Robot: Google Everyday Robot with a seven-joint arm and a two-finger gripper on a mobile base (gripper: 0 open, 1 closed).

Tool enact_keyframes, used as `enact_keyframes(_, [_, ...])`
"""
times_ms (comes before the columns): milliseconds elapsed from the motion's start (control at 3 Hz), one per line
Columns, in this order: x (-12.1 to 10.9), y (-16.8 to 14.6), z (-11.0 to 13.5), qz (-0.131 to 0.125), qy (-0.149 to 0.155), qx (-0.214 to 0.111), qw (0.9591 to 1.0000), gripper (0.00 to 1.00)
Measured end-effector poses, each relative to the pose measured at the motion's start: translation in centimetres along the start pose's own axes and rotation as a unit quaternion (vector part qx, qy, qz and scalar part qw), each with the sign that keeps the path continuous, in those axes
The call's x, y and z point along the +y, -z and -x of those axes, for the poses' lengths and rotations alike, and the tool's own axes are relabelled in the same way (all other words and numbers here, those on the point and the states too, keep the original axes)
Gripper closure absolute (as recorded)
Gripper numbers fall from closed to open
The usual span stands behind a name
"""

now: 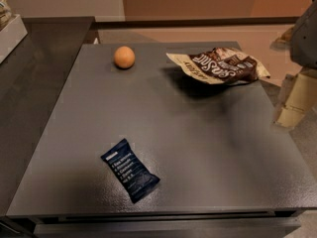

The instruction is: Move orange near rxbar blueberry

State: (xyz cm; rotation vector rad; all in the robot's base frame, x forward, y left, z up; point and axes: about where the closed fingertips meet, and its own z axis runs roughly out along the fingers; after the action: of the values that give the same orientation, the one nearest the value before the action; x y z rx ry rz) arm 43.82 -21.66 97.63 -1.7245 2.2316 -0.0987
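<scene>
The orange (124,57) is a small round fruit resting on the far left part of the dark grey table top (198,148). The rxbar blueberry (130,169) is a flat navy wrapper with white text, lying at an angle near the front left of the table. My gripper (291,103) is a blurred cream-coloured shape at the right edge of the view, beside the table's right side, far from both the orange and the bar. It holds nothing that I can see.
A crinkled brown-and-cream snack bag (223,66) lies at the far right of the table. A dark counter (34,78) runs along the left, with a white box (10,33) on it. The table's front edge is near the bottom.
</scene>
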Motion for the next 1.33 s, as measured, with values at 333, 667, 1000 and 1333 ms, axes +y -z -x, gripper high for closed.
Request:
enact_keyframes(333, [0.0, 0.0, 0.0, 0.0, 0.0, 0.0, 1.0, 0.0])
enact_keyframes(667, [-1.6, -0.1, 1.0, -0.005, 0.007, -0.018, 0.9998, 0.0])
enact_keyframes(1000, [-4.1, -0.8, 3.2, -0.01, 0.023, -0.042, 0.9988, 0.0])
enact_keyframes(1333, [-6.3, -1.5, 5.5, -0.013, 0.036, -0.06, 0.9975, 0.0])
